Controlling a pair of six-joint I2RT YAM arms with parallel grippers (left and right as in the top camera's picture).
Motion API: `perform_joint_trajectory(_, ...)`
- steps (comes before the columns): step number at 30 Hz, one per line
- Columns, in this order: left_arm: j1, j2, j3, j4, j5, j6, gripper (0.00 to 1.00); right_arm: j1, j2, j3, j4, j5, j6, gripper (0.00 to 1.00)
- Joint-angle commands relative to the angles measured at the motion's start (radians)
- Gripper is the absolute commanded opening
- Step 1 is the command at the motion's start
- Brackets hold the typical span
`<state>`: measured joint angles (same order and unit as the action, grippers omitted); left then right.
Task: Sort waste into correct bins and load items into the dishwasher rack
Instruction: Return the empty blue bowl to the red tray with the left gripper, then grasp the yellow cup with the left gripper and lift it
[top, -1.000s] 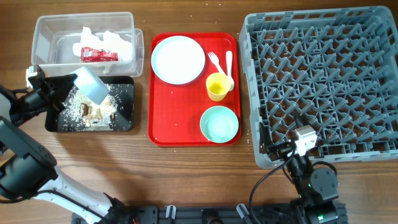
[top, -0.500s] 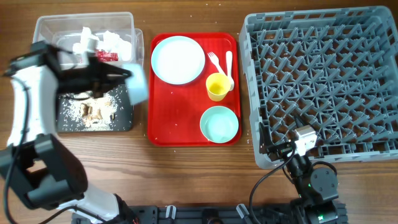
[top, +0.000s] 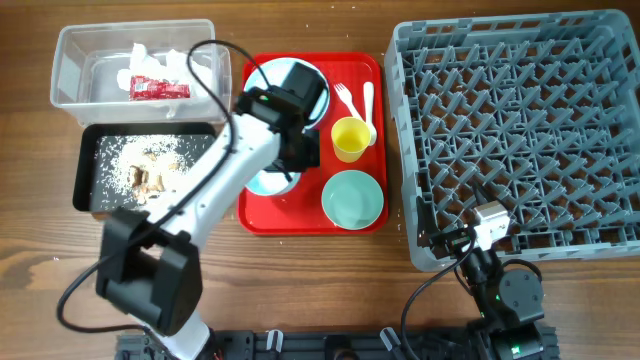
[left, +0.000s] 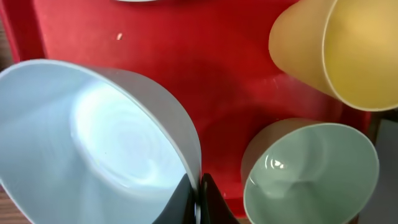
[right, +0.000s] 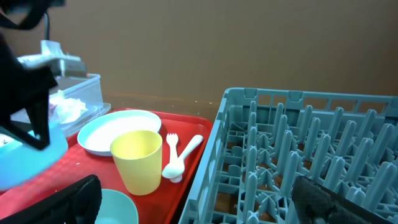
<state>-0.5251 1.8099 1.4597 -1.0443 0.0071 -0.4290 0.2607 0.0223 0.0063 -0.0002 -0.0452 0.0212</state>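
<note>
My left gripper (left: 198, 200) is shut on the rim of the light blue bowl (left: 93, 137) and holds it over the red tray's left half (top: 268, 183). The mint green bowl (left: 311, 174) and yellow cup (left: 348, 50) sit just right of it. In the overhead view the left gripper (top: 287, 165) partly hides the light blue plate (top: 262, 85). The white fork (top: 345, 98) and spoon (top: 368, 100) lie behind the cup. My right gripper (right: 199, 208) is open and empty at the grey dishwasher rack's (top: 520, 120) front left corner.
The clear tub (top: 70, 60) at the back left holds white napkins (top: 160, 58) and the red wrapper (top: 158, 88). The black tray (top: 85, 170) in front of it holds rice-like scraps (top: 145, 172). The red serving tray (top: 300, 215) lies between bins and rack.
My left arm has swung right from over the black tray to over the red tray, carrying the light blue bowl. The right arm has not moved.
</note>
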Motion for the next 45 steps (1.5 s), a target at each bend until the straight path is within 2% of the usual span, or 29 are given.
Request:
perform_joint_trajectory(1,-0.043,0.071,0.01,0.023,-0.053,-0.025,0.04,-0.003,-0.002,-0.001,0.002,-0.009,0.006,1.0)
perform_joint_trajectory(4,-0.061,0.085,0.01,0.029,-0.053,-0.025,0.05,-0.003,-0.002,-0.001,0.002,-0.009,0.006,1.0)
perform_joint_trajectory(6,-0.062,0.085,0.01,0.039,-0.045,-0.025,0.13,-0.003,-0.002,-0.001,0.002,-0.009,0.005,1.0)
perform_joint_trajectory(7,-0.062,0.085,0.01,0.042,-0.037,-0.025,0.2,-0.003,-0.002,-0.001,0.002,-0.009,0.005,1.0)
perform_joint_trajectory(8,-0.062,0.085,0.01,0.047,-0.026,-0.025,0.32,-0.003,-0.002,-0.001,0.002,-0.009,0.005,1.0)
perform_joint_trajectory(11,-0.062,0.083,0.013,0.069,0.007,-0.025,0.5,-0.003,-0.002,-0.001,0.002,-0.009,0.005,1.0)
perform_joint_trajectory(19,-0.027,0.043,0.117,0.07,0.011,-0.024,0.77,-0.003,-0.002,-0.001,0.002,-0.009,0.006,1.0)
perform_joint_trajectory(23,0.061,0.041,0.117,0.079,0.012,-0.025,0.79,-0.003,-0.002,-0.001,0.002,-0.009,0.005,1.0)
perform_joint_trajectory(27,0.129,0.042,0.117,0.048,0.09,-0.025,0.79,-0.003,-0.002,-0.001,0.002,-0.009,0.005,1.0)
perform_joint_trajectory(35,0.121,0.042,0.117,0.058,0.09,-0.025,0.9,-0.003,-0.002,-0.001,0.002,-0.009,0.005,1.0)
perform_joint_trajectory(37,0.121,0.042,0.117,0.07,0.092,-0.024,0.9,-0.003,-0.002,-0.001,0.002,-0.009,0.006,1.0)
perform_joint_trajectory(40,0.121,0.042,0.117,0.168,0.237,0.065,0.89,-0.003,-0.002,-0.001,0.002,-0.009,0.006,1.0)
perform_joint_trajectory(43,0.121,0.06,0.117,0.253,0.276,0.082,0.9,-0.003,-0.002,-0.001,0.002,-0.009,0.006,1.0)
perform_joint_trajectory(45,0.121,0.089,0.117,0.258,0.322,0.086,0.91,-0.003,-0.002,-0.001,0.002,-0.009,0.006,1.0)
